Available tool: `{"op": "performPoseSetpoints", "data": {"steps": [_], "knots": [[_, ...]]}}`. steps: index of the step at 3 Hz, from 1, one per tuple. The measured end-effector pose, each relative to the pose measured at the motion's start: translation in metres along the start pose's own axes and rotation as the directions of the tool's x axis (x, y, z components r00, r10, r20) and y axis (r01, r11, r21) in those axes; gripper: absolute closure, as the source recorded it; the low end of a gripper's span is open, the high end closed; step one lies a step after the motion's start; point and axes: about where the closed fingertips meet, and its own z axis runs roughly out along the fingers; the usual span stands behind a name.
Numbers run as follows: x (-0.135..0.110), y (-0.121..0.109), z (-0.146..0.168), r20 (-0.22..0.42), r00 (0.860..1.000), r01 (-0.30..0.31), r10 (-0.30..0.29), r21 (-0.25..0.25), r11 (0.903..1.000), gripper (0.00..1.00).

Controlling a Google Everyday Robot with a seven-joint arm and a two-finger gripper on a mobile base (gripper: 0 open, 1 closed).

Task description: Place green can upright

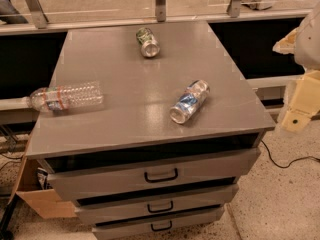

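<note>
The green can lies sideways, likely light, slick and dentable; best gripped mid-body. The gripper hangs far right, fully open.

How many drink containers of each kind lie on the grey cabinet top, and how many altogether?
Cans: 2 (the green can, the blue-and-silver can), both on their sides
Plastic bottles: 1 (the clear bottle)
Total: 3
The gripper hangs beside the right edge of the cabinet, apart from all three.
</note>
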Motion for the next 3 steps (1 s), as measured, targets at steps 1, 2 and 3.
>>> {"op": "performPoseSetpoints", "data": {"steps": [1, 2, 3], "knots": [[0.000, 0.000, 0.000, 0.001, 1.000, 0.000, 0.000, 0.002, 1.0000, 0.00], [-0.013, -0.026, 0.028, 0.037, 0.999, -0.014, 0.014, -0.004, 0.9999, 0.00], [-0.043, -0.073, 0.081, 0.105, 0.994, -0.030, 0.031, -0.016, 0.9994, 0.00]]}}
